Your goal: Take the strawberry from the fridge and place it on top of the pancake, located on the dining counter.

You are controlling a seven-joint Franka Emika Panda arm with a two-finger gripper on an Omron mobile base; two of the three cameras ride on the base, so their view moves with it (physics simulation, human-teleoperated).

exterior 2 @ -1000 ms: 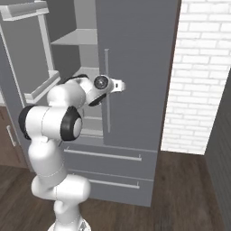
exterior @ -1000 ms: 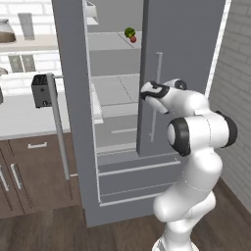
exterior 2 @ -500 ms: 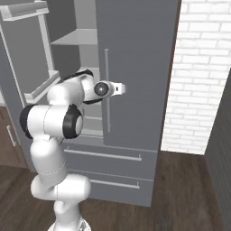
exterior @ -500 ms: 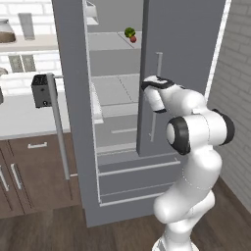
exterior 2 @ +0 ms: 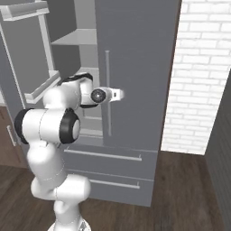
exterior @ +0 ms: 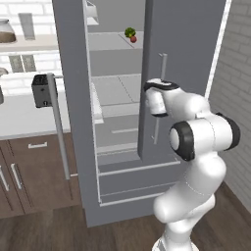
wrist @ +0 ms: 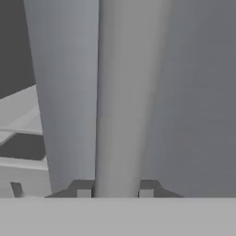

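I had the fridge (exterior: 117,122) in front of me, its left door (exterior: 68,98) swung wide and its right door (exterior: 181,73) not fully shut. The tool (wrist: 115,189) sat against the right door's long silver handle (wrist: 120,101). In the hand view the handle ran straight up between the 2 dark fingertips (wrist: 83,188), which pressed it from either side, so I read the tool as clenched on that handle. In the left base view the tool (exterior: 156,104) was at mid height on the handle (exterior: 160,98), at the inner edge of the right door, and in the right base view the hand (exterior 2: 110,94) met the same bar (exterior 2: 108,99) from the left.

The strawberry (exterior: 133,38) lay on an upper shelf (exterior: 115,41) inside the fridge, well above the tool, near the right door's inner edge. A green vegetable (exterior: 129,32) sat just beside it, touching or nearly so; I could not tell which. Lower shelves inside the fridge were pale grey, with 2 drawers (exterior: 137,181) below them.

Left of the fridge ran a white bench (exterior: 24,117) over brown cabinets (exterior: 34,171), with a dark toaster (exterior: 43,90) on it. Right of the fridge stood a white brick wall (exterior 2: 198,76).
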